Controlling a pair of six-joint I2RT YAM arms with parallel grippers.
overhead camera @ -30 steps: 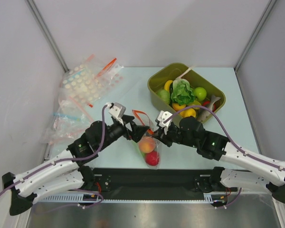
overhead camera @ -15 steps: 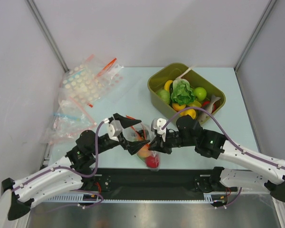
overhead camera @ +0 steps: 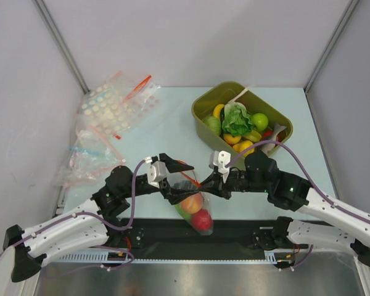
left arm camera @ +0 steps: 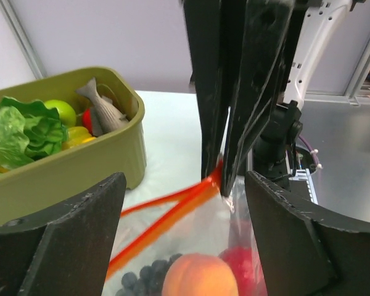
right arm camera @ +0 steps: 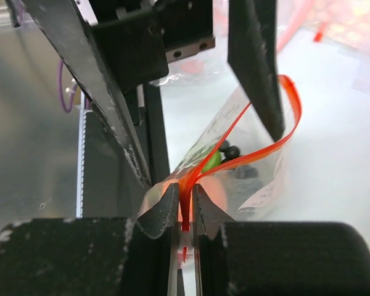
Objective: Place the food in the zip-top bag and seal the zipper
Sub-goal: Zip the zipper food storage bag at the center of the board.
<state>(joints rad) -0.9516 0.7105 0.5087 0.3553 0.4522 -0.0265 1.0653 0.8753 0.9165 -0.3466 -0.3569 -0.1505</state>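
Observation:
The zip-top bag (overhead camera: 194,206) hangs over the table's near edge. It holds a peach (overhead camera: 191,202), a red fruit (overhead camera: 202,220), dark grapes (left arm camera: 142,271) and something green. My right gripper (overhead camera: 205,185) is shut on one end of the red-orange zipper (right arm camera: 185,206). From that pinch the two strips (right arm camera: 277,123) spread apart, so the mouth is open. My left gripper (overhead camera: 180,177) is open wide, with its fingers (left arm camera: 61,240) on either side of the bag's top and not touching it. More food (overhead camera: 237,120) lies in the olive tub (overhead camera: 200,105).
A pile of other clear bags (overhead camera: 108,117), dotted and blue-stripped, lies at the back left. The olive tub also shows at the left of the left wrist view (left arm camera: 74,160). The black mounting rail (overhead camera: 191,231) runs under the hanging bag.
The left gripper's jaws have started to close around the bag's top. Both grippers and the bag have moved toward the near edge and a little right; the bag now hangs slightly higher.

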